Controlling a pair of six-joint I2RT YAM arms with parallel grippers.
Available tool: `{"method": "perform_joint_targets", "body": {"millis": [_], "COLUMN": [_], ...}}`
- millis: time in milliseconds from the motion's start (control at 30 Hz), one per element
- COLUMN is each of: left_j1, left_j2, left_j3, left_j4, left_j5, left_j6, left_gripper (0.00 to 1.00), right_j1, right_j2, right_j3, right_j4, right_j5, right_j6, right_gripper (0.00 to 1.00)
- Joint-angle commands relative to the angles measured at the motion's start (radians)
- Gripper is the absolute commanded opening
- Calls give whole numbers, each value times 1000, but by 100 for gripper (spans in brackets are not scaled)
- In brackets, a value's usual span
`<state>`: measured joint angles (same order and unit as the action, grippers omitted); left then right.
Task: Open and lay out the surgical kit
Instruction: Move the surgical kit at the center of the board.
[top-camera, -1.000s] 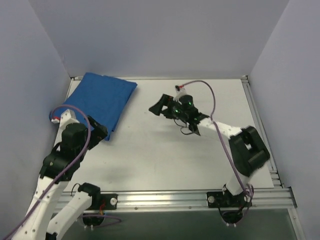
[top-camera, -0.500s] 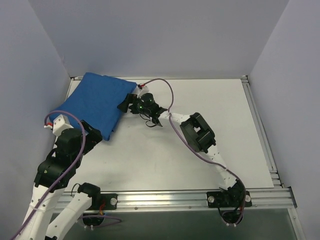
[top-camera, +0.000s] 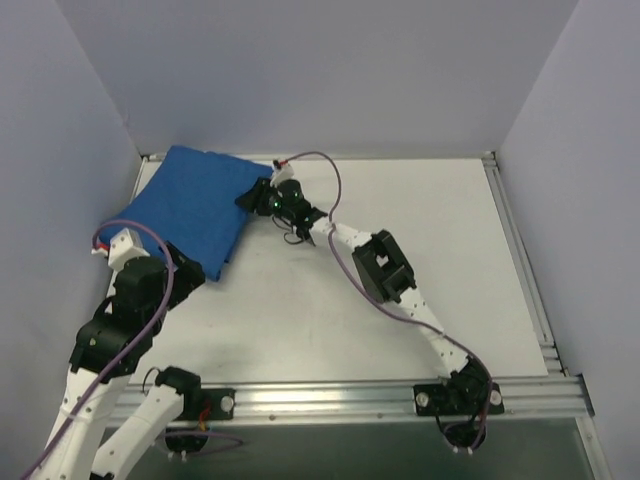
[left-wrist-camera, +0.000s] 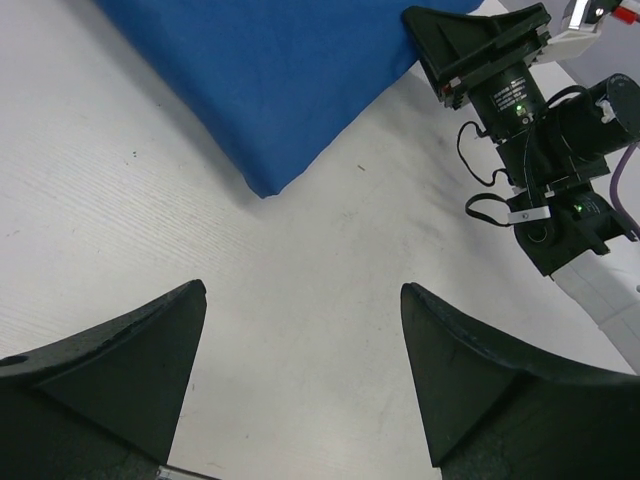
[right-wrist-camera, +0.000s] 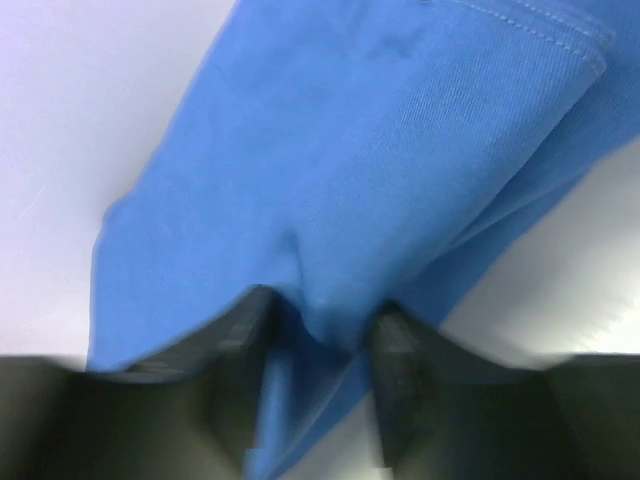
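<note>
A: Where's the kit?

B: The blue cloth wrap (top-camera: 195, 200) lies bundled in the far-left corner of the table (top-camera: 430, 220). The right gripper (right-wrist-camera: 320, 325) is narrowed on a fold at its right edge. The left gripper (left-wrist-camera: 302, 290) hangs wide, holding nothing, just near of it.

A: Risks?

B: It's only 1 thin pinch, so the fold could slip free. A pull might also drag the whole bundle rather than unfold it.

White table (top-camera: 300, 320), pale lilac walls (top-camera: 300, 70)

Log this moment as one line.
blue wrap: folded shut | right gripper: pinching wrap edge | left gripper: open, near wrap corner
</note>
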<state>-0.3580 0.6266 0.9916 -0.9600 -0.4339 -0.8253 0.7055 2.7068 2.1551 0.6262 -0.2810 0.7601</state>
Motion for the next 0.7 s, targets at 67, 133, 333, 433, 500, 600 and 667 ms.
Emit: {"method": "perform_joint_targets", "body": {"millis": [67, 133, 333, 433, 500, 600, 667], "left_j1": [4, 4, 8, 10, 13, 17, 17], "left_j2": [31, 45, 163, 243, 292, 358, 410], "left_j3": [-1, -7, -8, 15, 15, 10, -4], "left_j4": [40, 46, 108, 136, 181, 228, 269], "left_j5": [41, 49, 90, 150, 214, 265, 300], "left_j6": [28, 25, 51, 58, 69, 69, 55], "left_gripper": [77, 72, 41, 29, 22, 11, 7], "right_j1": [-47, -63, -123, -170, -195, -239, -247], "right_j2": [24, -33, -303, -432, -528, -652, -715], "right_j3": [48, -18, -502, -752, -883, -1116, -1262], "right_j4": [55, 93, 282, 366, 429, 474, 472], "right_j5": [-1, -1, 65, 86, 98, 108, 123], "right_j6": [79, 74, 51, 74, 88, 114, 122], "right_gripper": [0, 0, 0, 0, 0, 0, 0]}}
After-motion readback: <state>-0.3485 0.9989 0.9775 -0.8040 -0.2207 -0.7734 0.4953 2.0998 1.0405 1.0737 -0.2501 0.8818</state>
